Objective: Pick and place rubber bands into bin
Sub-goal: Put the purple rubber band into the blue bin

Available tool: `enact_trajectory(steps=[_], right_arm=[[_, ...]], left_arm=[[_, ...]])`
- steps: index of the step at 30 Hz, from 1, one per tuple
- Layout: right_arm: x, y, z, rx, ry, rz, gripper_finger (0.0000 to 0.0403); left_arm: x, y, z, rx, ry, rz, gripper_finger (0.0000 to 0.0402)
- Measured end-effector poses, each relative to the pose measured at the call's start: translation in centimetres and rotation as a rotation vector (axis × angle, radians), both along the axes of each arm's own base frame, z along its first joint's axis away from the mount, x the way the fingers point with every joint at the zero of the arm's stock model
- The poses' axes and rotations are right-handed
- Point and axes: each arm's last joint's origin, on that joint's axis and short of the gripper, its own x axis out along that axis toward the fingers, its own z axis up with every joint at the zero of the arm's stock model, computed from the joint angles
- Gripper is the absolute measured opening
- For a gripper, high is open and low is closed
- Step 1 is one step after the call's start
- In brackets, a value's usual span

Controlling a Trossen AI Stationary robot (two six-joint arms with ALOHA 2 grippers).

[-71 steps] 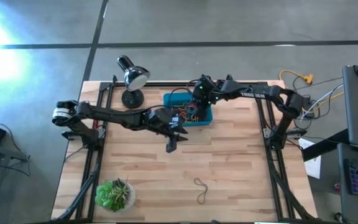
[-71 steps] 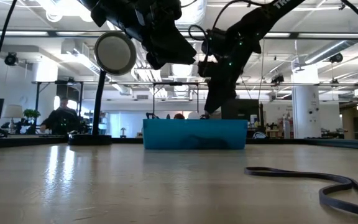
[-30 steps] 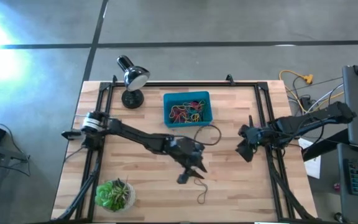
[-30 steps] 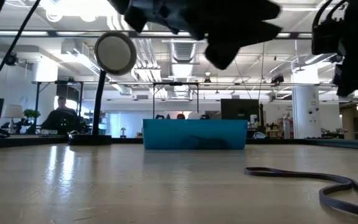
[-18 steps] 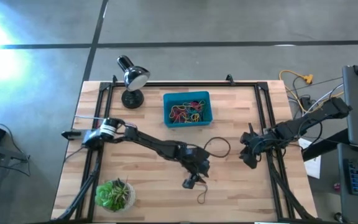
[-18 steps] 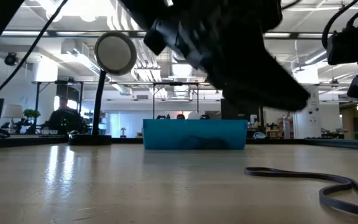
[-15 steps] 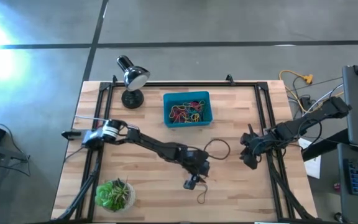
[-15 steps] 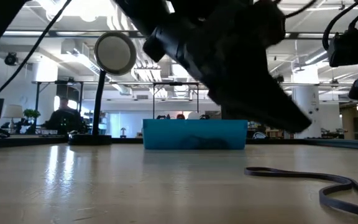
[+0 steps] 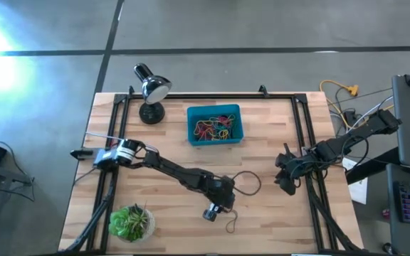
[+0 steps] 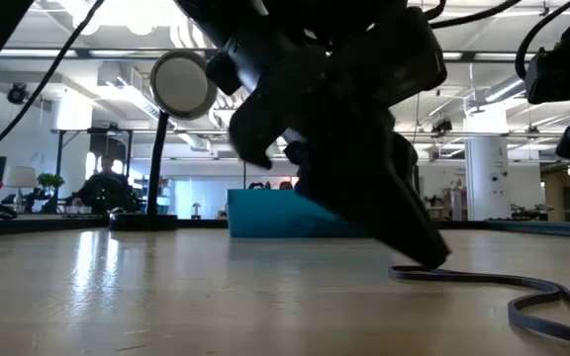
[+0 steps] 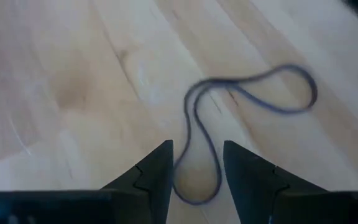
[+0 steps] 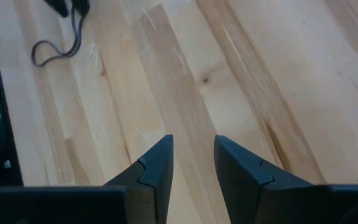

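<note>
My left end effector (image 11: 196,169), fingers narrowly parted, straddles the dark rubber band (image 11: 229,106) on the tabletop (image 9: 276,220); I could pinch wood and miss it.

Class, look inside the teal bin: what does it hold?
In the high view the bin holds a tangle of rubber bands in red, orange, yellow and green. Whatever lies beneath that tangle is covered. In the low view its wall hides the contents.
</note>
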Motion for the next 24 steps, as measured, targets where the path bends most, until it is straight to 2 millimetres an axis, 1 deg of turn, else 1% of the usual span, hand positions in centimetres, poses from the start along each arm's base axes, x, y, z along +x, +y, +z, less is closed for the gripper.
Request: enact_trajectory(steps=[2, 5, 10, 16, 18, 21, 24], right_arm=[[0.0, 0.0, 0.0, 0.002, -0.001, -0.004, 0.0104], [0.0, 0.0, 0.0, 0.003, -0.001, -0.008, 0.0101], [0.1, 0.0, 0.1, -0.004, -0.015, -0.038, 0.0101], [0.2, 0.0, 0.2, 0.006, -0.028, -0.046, 0.01], [0.3, 0.0, 0.2, 0.005, -0.033, -0.048, 0.0098], [0.4, 0.0, 0.3, -0.002, -0.054, -0.059, 0.0098], [0.5, 0.0, 0.3, -0.012, -0.069, -0.07, 0.01]], left_arm=[[-0.3, -0.2, -0.3, 0.057, 0.023, 0.011, 0.0125], [-0.7, -0.3, -0.4, 0.159, 0.052, 0.08, 0.0125], [-1.0, 0.0, -0.5, 0.196, 0.086, 0.13, 0.0125], [-1.3, 0.8, -0.4, 0.245, 0.134, 0.301, 0.0125], [-1.4, 1.1, -0.1, 0.226, 0.135, 0.292, 0.0125], [-1.2, 1.1, 0.2, 0.205, 0.106, 0.193, 0.0125], [-1.0, 1.1, 0.6, 0.203, 0.093, 0.189, 0.0125]])
